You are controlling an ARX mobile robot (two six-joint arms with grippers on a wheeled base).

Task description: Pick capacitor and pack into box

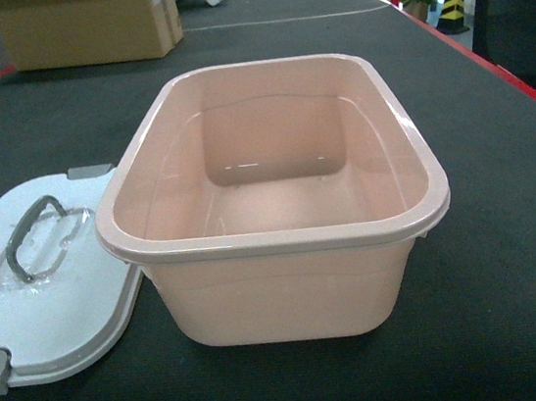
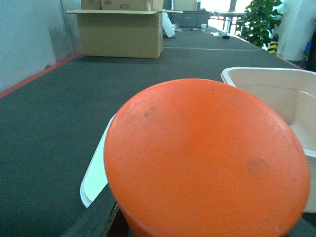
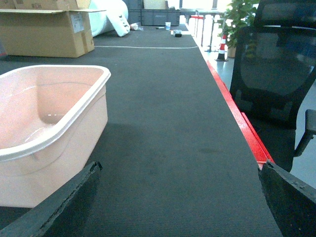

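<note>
Box (image 1: 279, 244) upright on dark counter (image 1: 509, 228), open and empty, lid (image 1: 52, 288) flat just beside its left wall. Left end effector (image 2: 207, 163) closed on large orange capacitor (image 2: 207, 158), held back in front of box and lid. Right end effector (image 3: 177, 197) spread wide, holding nothing, back in front of box, to its right.
</note>
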